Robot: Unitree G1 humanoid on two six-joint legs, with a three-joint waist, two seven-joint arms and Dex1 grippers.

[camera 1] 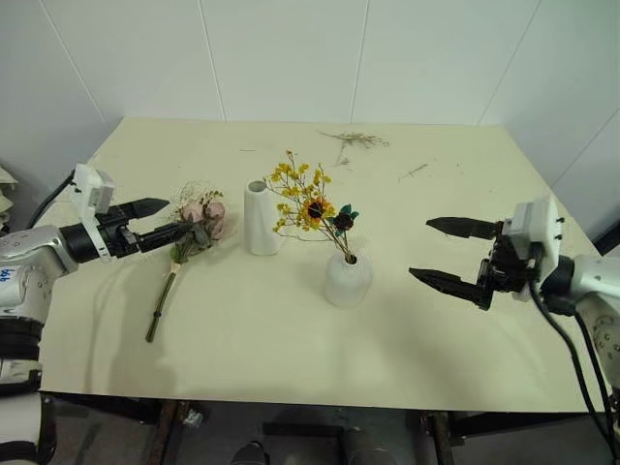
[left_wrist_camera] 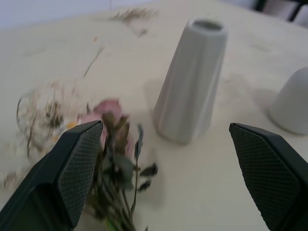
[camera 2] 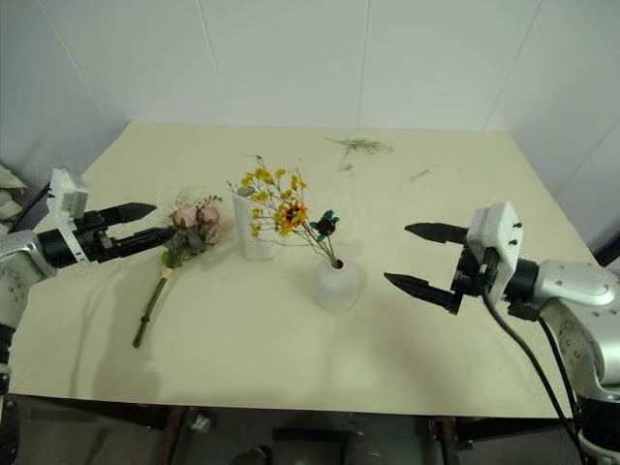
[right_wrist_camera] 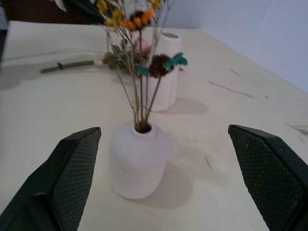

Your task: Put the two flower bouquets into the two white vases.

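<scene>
left eye view: yellow bouquet (camera 1: 308, 205) stands in short vase (camera 1: 347, 278); rose bouquet (camera 1: 194, 232) lies on surface (camera 1: 291, 349); both grippers' jaws spread, empty.

Matt white ceramic vases (camera 1: 262, 218) (table (camera 1: 436, 320) smooth)

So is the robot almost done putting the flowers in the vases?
Halfway. The yellow bouquet stands in the short round vase. The pink rose bouquet lies on the table, the open left gripper beside it. The tall vase is empty.
</scene>
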